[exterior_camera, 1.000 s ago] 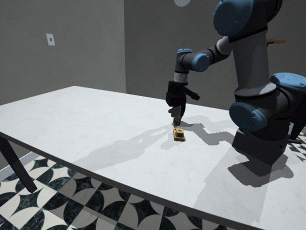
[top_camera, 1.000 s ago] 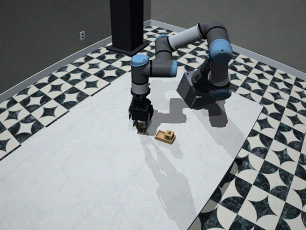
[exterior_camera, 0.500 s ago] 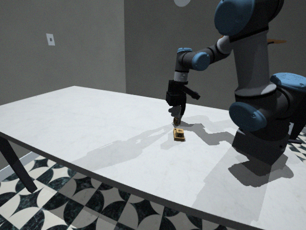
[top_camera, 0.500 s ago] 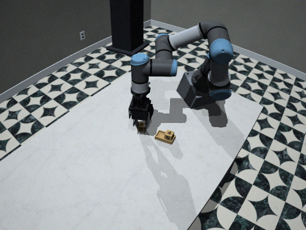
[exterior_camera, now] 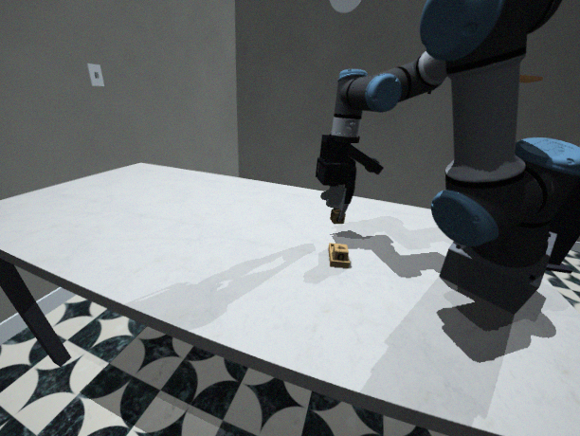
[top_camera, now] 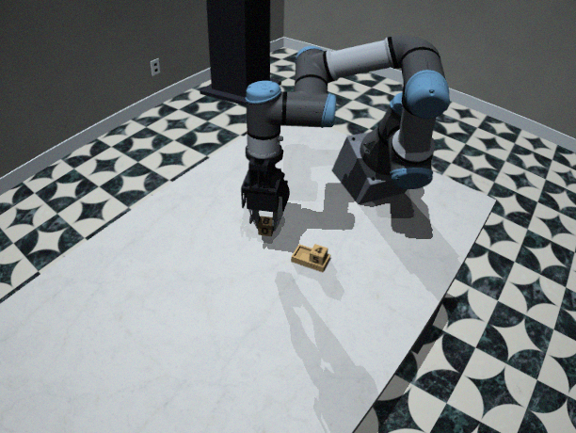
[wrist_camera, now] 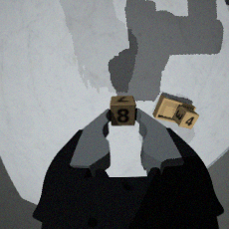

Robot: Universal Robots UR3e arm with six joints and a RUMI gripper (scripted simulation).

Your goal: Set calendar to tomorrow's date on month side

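The white marble-look table [top_camera: 141, 329] carries the grey-and-blue robot arm [top_camera: 358, 61]. Its black two-jaw gripper [top_camera: 265, 221] is clenched on a small wooden number cube [wrist_camera: 122, 111], lifted above the table. At the cube's four o'clock sits the shallow wooden tray [top_camera: 301, 258] holding the second wooden cube [top_camera: 319, 254].

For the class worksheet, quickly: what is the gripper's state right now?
Gripper: closed on the wooden number cube, held above the table, its 8 facing the wrist camera.
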